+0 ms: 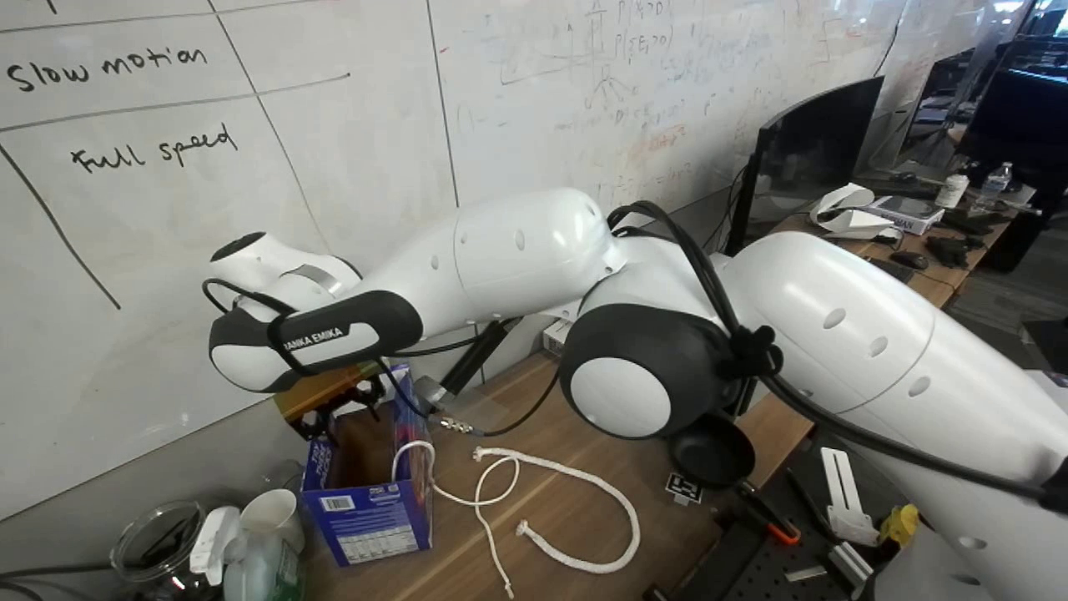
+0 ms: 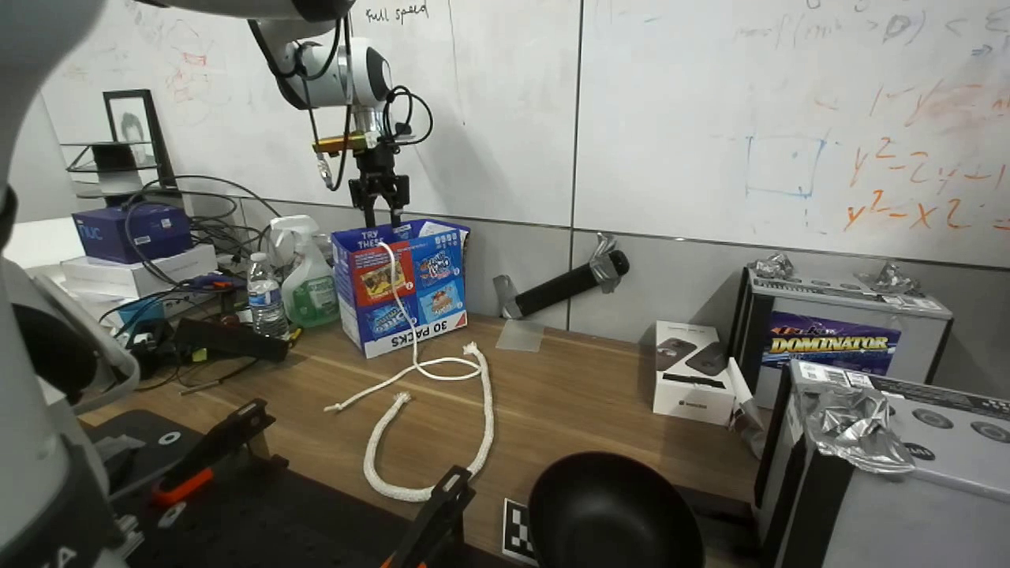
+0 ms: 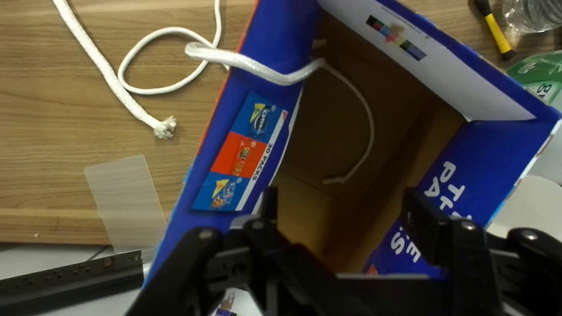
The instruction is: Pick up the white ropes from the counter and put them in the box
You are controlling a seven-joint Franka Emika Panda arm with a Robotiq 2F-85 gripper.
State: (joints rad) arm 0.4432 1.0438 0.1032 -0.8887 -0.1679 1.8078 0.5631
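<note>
The blue box [image 2: 438,276] stands upright on the wooden counter [image 2: 584,394] against the wall, its top open; its brown inside shows in the wrist view [image 3: 333,145]. A thin white rope [image 3: 259,70] hangs over the box's wall, one end inside the box, the rest looping on the counter [image 1: 455,498]. A thicker white rope [image 1: 636,522] lies wholly on the counter in a U-shaped curve, also seen in an exterior view [image 2: 488,402]. My gripper [image 2: 383,214] points down over the box opening. Its fingers are apart with nothing between them in the wrist view [image 3: 340,197].
A spray bottle [image 2: 308,276] and a water bottle [image 2: 267,300] stand beside the box. A black bar [image 2: 564,285] is taped to the wall near it. A black pan [image 2: 615,513], a white box [image 2: 694,386] and large grey batteries [image 2: 892,457] stand further along.
</note>
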